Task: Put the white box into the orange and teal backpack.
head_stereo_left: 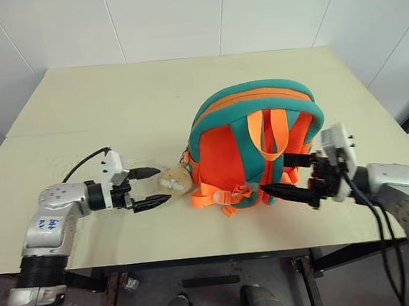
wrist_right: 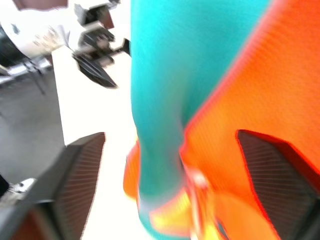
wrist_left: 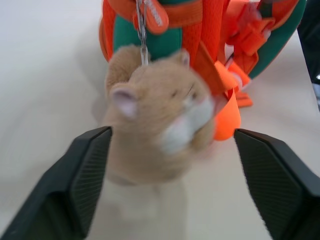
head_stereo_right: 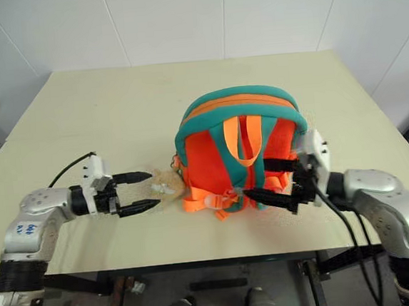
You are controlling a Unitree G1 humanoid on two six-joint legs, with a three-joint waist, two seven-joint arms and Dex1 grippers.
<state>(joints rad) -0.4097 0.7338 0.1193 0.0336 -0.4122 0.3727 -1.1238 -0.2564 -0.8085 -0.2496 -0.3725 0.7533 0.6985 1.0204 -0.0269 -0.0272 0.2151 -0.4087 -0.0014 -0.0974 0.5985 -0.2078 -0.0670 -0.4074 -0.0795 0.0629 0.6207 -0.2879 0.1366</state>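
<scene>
The broad, pale cream table top (head_stereo_left: 115, 111) is kept as the working surface, and near its front edge the small orange fabric backpack with teal edging and orange webbing straps (head_stereo_left: 257, 145) is stood upright, its strap side turned toward the robot, a pose that is judged to let it keep its shape without support. The flat white plastic box named in the task is seen nowhere on the table; it is judged to be already inside the backpack, though the bag's opening is turned away and this cannot be confirmed. The silver right arm's black two-fingered gripper (head_stereo_left: 293, 177) is held level at the backpack's right lower corner, its jaws spread wide with the bag's edge between them but not pinched, as is shown by the gap on both sides in the right wrist view. The left black two-fingered gripper (head_stereo_left: 147, 188) is likewise released, its fingers parted just beside the small beige plush hamster charm (head_stereo_left: 173, 181), which lies on the table at the backpack's left side and is tethered to the bag by a short metal chain (wrist_left: 142, 35). Nothing is grasped by either gripper, and the task is judged to be at or near its end.
</scene>
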